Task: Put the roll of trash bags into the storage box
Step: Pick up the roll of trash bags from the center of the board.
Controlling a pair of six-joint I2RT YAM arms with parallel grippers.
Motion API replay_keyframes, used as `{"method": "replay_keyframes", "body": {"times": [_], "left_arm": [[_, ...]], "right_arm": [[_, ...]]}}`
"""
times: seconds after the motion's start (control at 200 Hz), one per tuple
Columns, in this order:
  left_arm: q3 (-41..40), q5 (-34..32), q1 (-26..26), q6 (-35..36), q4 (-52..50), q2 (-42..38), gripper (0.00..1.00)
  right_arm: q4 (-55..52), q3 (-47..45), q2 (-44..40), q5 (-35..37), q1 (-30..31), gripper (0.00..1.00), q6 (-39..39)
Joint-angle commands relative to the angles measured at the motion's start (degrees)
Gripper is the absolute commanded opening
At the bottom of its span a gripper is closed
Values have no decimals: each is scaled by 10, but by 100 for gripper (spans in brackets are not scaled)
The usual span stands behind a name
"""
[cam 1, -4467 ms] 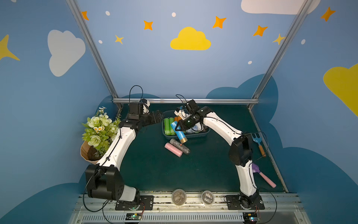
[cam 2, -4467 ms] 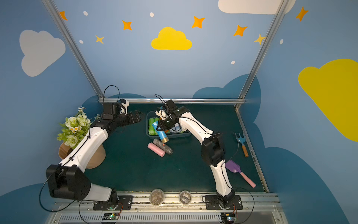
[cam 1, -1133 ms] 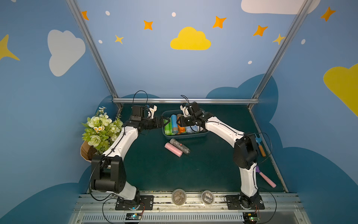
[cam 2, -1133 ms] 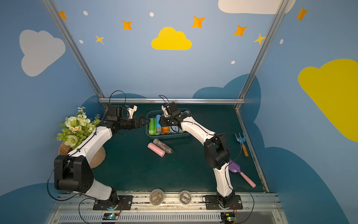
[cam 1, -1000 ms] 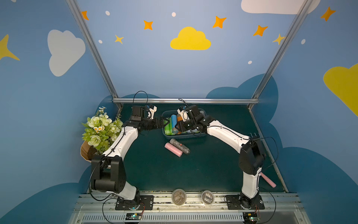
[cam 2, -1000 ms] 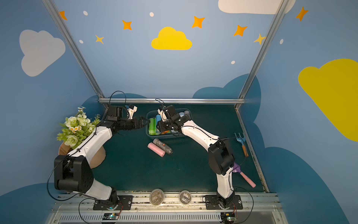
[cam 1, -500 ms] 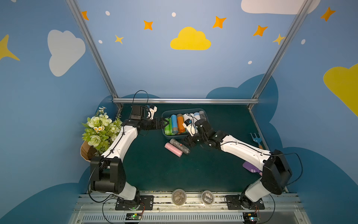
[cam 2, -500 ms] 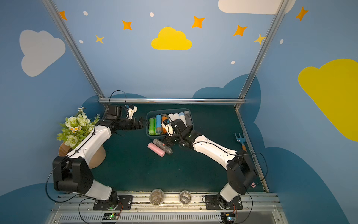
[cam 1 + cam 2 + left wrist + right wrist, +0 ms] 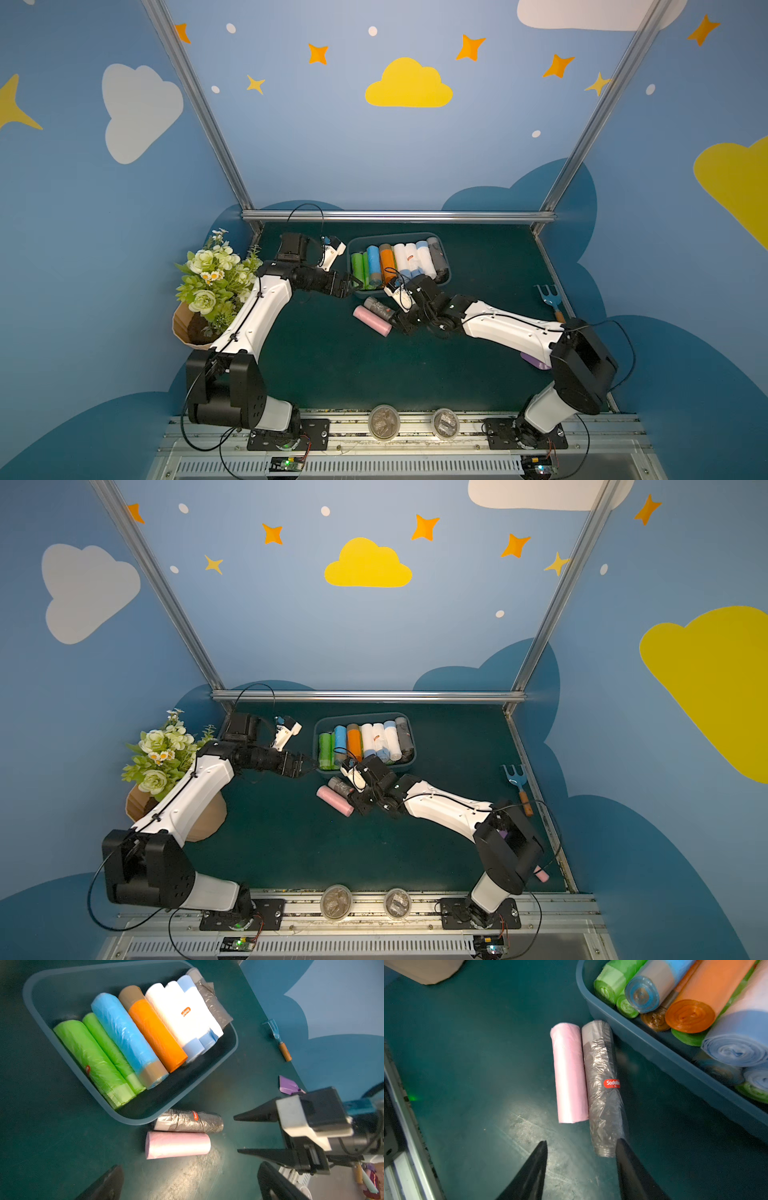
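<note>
Dark green matting covers the table. At the left, the left gripper (image 9: 352, 286) is held wide open and empty just beside the storage box (image 9: 395, 236), moving down and toward the loose rolls. The box is packed with coloured rolls. Outside its near wall, a grey roll (image 9: 604, 1088) and a pink roll (image 9: 569, 1076) are laid touching. The right gripper (image 9: 581, 1142), parted and empty, is aimed at the grey roll's end, apparently for a grasp.
</note>
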Motion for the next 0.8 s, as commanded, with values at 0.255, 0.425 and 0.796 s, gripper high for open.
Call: {"method": "replay_keyframes", "body": {"times": [0.255, 0.425, 0.796], "left_arm": [[-19, 9, -17, 55, 0, -23, 100], [-16, 10, -21, 55, -3, -24, 100], [-8, 14, -20, 57, -9, -33, 100]], "right_arm": [[-32, 73, 100, -12, -11, 50, 12], [-41, 108, 144, -17, -17, 48, 16], [-51, 143, 208, -23, -33, 46, 24]]}}
